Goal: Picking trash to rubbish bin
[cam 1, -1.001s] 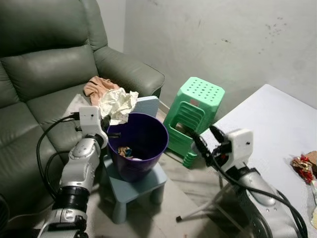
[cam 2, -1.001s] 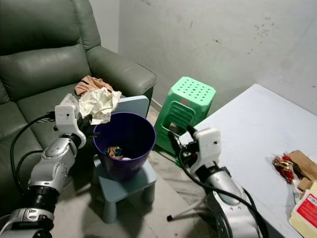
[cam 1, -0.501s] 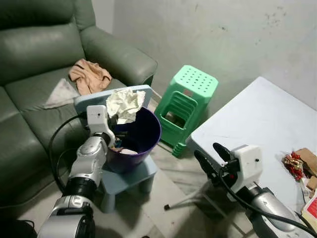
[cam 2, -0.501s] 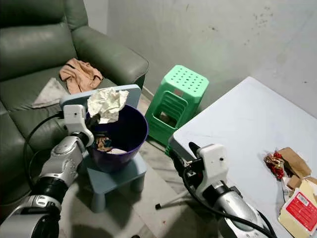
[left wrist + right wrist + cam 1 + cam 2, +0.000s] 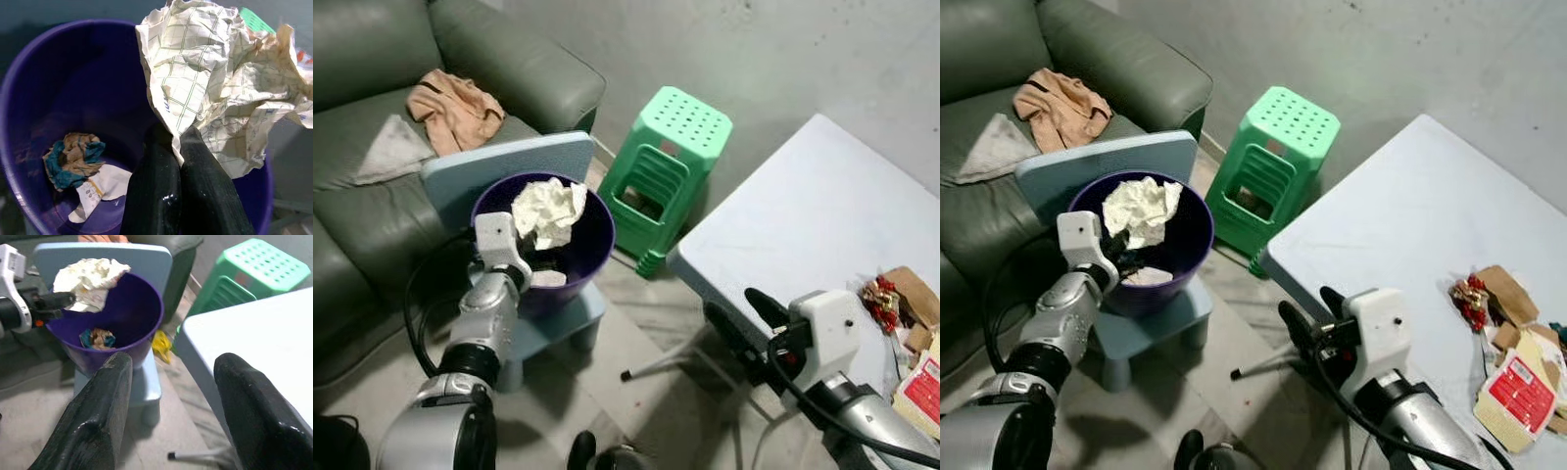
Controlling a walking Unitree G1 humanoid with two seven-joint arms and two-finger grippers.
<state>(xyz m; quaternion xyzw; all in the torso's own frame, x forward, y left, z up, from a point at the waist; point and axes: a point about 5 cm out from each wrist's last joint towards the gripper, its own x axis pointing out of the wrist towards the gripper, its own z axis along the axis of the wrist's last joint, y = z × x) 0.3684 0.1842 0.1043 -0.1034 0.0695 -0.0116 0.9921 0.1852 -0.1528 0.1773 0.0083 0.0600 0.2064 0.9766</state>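
Note:
A purple bin (image 5: 591, 240) stands on a small blue chair (image 5: 509, 162). Over its mouth my left gripper (image 5: 177, 142) is shut on a crumpled sheet of checked white paper (image 5: 546, 210), which hangs just above the rim. Inside the bin lie a blue-and-tan wad (image 5: 73, 152) and a white scrap (image 5: 105, 186). My right gripper (image 5: 742, 315) stands open with nothing between its fingers, above the white table's edge. More trash (image 5: 1474, 297) lies on the white table (image 5: 803, 215) at the far right.
A green plastic stool (image 5: 668, 162) stands between the bin and the table. Behind the bin is a grey-green sofa (image 5: 372, 196) with a tan cloth (image 5: 450, 103) on its seat. A yellow scrap (image 5: 161, 343) lies on the floor by the chair.
The camera has moved forward and tilted down. My left gripper has carried the crumpled paper from beside the rim to over the bin's mouth. The right gripper stays open.

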